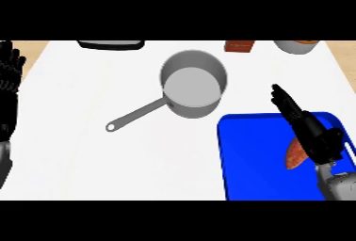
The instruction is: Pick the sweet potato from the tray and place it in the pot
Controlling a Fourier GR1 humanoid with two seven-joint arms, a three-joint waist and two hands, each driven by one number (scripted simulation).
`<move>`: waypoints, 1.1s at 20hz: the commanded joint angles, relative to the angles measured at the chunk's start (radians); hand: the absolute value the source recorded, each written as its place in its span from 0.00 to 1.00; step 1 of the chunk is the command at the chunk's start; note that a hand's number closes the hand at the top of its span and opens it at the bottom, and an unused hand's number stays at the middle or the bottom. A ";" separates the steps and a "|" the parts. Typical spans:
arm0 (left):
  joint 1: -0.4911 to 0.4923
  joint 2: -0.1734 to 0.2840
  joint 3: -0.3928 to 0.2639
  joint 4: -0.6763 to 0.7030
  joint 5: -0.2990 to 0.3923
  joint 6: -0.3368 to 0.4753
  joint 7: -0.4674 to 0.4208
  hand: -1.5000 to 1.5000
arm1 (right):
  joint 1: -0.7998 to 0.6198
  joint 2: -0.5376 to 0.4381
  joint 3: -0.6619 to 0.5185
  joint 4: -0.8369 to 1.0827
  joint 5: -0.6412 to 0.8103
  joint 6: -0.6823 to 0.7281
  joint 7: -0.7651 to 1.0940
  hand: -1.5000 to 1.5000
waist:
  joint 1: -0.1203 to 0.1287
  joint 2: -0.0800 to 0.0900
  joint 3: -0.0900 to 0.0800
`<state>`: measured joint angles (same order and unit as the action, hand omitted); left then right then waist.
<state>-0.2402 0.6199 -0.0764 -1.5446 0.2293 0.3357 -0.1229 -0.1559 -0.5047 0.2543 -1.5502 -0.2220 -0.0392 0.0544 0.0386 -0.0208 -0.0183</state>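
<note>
Resting at the far left edge of the head view, the left hand (10,70) points its fingers up, straight and relaxed, holding nothing. Its grey forearm runs down the same edge.

A white counter (69,141) fills most of the view. At its top edge, left of centre, sits a dark flat object (111,44), only partly in view.

Near the centre stands the grey pot (193,84), upright and holding nothing. Its handle (135,115) runs down and to the left, ending in a small ring.

Right of the pot, at the top edge, sit a small brown box (239,46) and part of a round grey vessel (297,46).

The blue tray (254,160) occupies the lower right, just below the pot and apart from it.

The sweet potato (295,154) lies on the tray's right part, partly covered by the right hand (314,136). That hand lies over the potato with its fingers extended toward the upper left, straight and close together. Whether the thumb touches the potato cannot be told.
</note>
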 commanded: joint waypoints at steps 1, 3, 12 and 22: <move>0.122 -0.051 -0.016 -0.118 0.011 0.021 0.033 0.50 | -0.027 0.003 -0.056 -0.010 -0.062 0.051 0.006 0.00 | -0.021 0.017 0.019; 0.041 -0.095 -0.053 -0.020 0.058 -0.004 0.114 0.50 | -0.038 0.043 -0.128 0.030 -0.198 0.097 -0.046 0.00 | -0.040 0.023 0.020; 0.103 -0.206 -0.149 -0.048 0.162 -0.024 0.278 0.50 | 0.117 -0.042 -0.269 0.065 0.116 -0.194 -0.416 0.00 | -0.086 0.013 0.022; 0.083 -0.241 -0.158 -0.082 0.122 0.013 0.335 0.50 | 0.447 -0.341 -0.381 -0.258 0.184 -0.056 -0.218 0.00 | -0.071 0.015 0.016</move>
<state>-0.1227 0.4012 -0.2296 -1.6299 0.3691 0.3178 0.1755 0.1995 -0.7542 -0.0965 -1.6786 -0.0691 -0.1242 -0.2747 -0.0299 -0.0061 -0.0014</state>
